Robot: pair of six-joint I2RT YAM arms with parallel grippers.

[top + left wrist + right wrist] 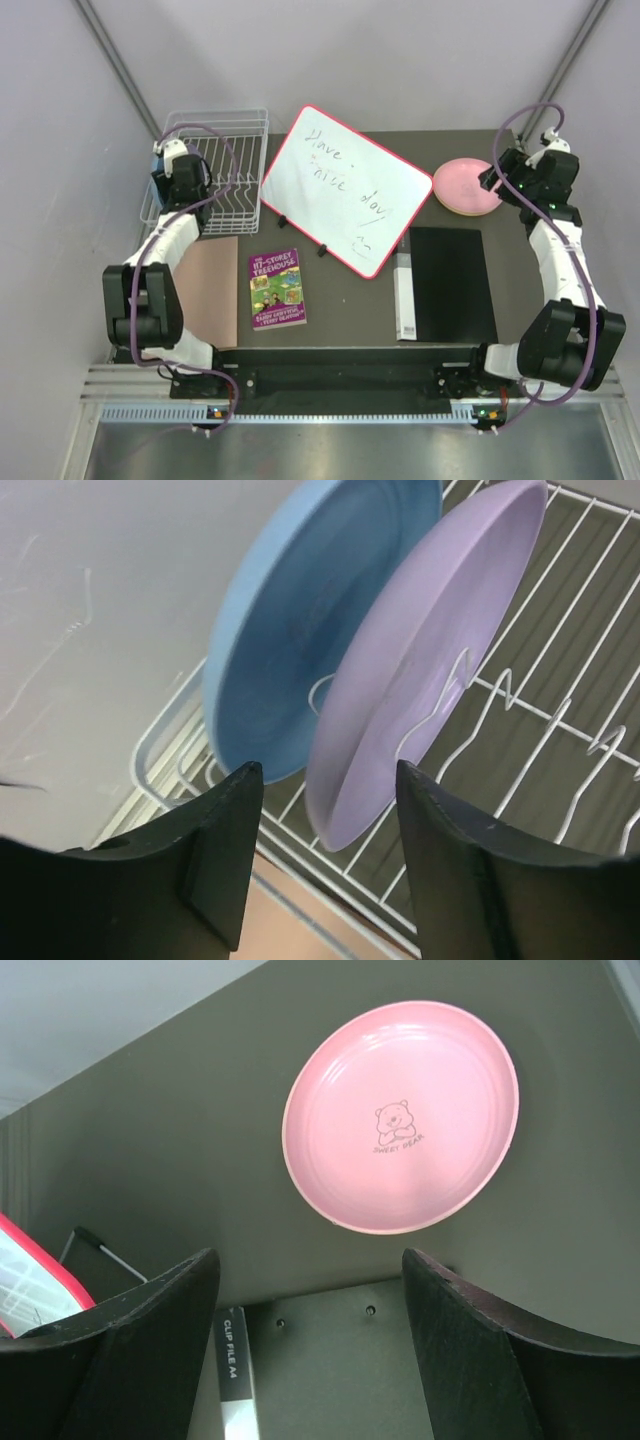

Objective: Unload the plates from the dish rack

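Standing in rack (pixel 240 190): blue plate (pixel 300 630), lavender plate (pixel 420 670).

left end effector (pixel 326 780) and right end effector (pixel 310 1260) seemingly parted.

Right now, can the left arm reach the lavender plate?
Likely yes: the open left gripper faces the lower rim of the lavender plate, nothing between; the blue plate stands close beside.
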